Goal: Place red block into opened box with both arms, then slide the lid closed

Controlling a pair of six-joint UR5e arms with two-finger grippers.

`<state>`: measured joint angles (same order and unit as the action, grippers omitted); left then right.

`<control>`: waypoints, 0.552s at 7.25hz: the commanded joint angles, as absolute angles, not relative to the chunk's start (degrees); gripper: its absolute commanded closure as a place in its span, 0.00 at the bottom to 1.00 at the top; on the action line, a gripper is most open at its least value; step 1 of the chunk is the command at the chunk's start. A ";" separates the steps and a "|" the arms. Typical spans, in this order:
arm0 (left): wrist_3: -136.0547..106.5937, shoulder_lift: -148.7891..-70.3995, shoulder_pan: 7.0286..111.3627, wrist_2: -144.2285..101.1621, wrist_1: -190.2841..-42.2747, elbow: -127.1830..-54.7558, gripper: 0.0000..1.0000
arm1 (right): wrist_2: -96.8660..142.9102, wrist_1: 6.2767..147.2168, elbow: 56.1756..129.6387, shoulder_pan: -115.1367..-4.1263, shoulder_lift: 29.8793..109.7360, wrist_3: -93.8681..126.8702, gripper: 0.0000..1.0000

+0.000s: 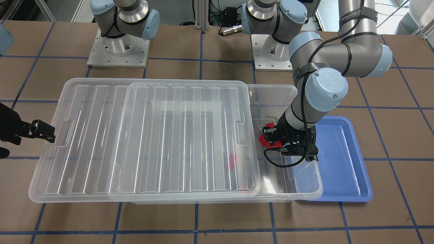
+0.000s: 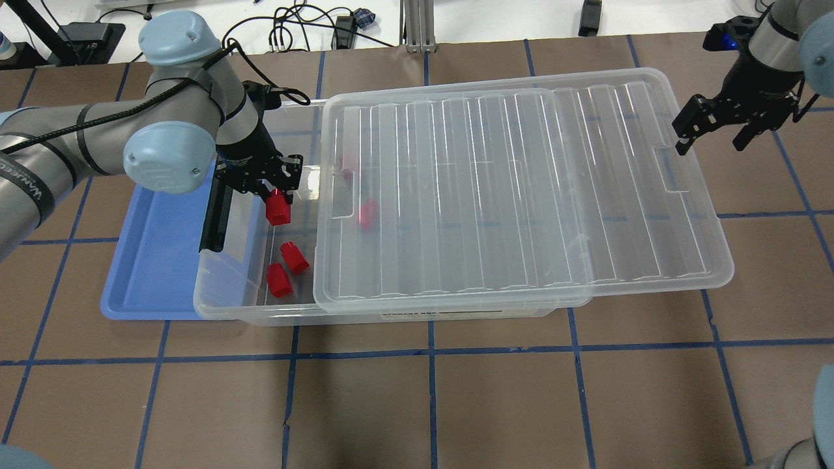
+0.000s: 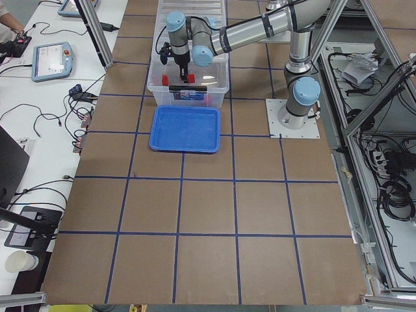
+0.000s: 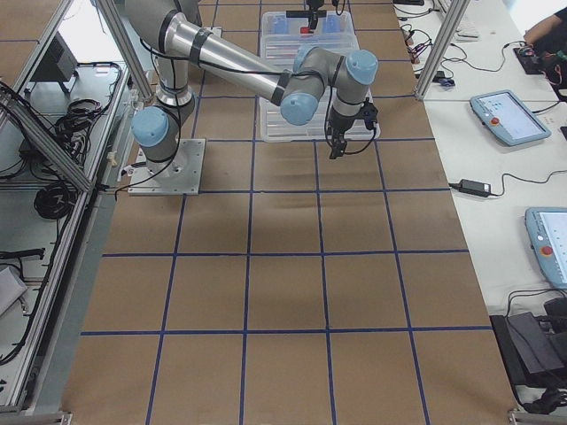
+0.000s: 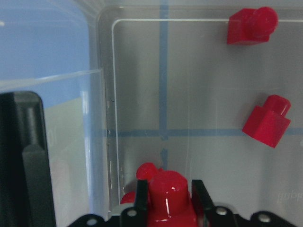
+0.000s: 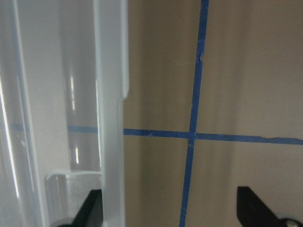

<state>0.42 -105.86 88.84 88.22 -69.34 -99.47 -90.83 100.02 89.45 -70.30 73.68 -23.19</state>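
My left gripper (image 2: 277,194) is shut on a red block (image 2: 278,210) and hangs over the uncovered end of the clear box (image 2: 228,307). In the left wrist view the block (image 5: 168,194) sits between the two black fingers, above the box floor. Two more red blocks (image 2: 294,255) lie loose on that floor, and others show dimly under the lid (image 2: 521,195). The lid rests on the box, slid toward my right and overhanging that end. My right gripper (image 2: 713,133) is open astride the lid's far short end, one finger over its edge.
A shallow blue tray (image 2: 156,260) lies against the box's uncovered end, under my left arm. A black latch bar (image 2: 214,218) stands at that end of the box. Brown table with blue tape lines spreads in front.
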 commanded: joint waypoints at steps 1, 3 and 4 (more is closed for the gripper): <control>0.44 -106.44 89.03 88.15 -68.73 -100.02 1.00 | -91.14 100.19 89.65 -70.22 73.65 -23.29 0.00; 1.67 -106.96 88.68 88.07 -64.12 -102.99 1.00 | -91.23 100.37 89.56 -69.88 73.65 -24.34 0.00; 1.93 -108.09 88.68 87.98 -59.98 -104.23 1.00 | -91.23 100.55 89.47 -69.70 73.65 -24.35 0.00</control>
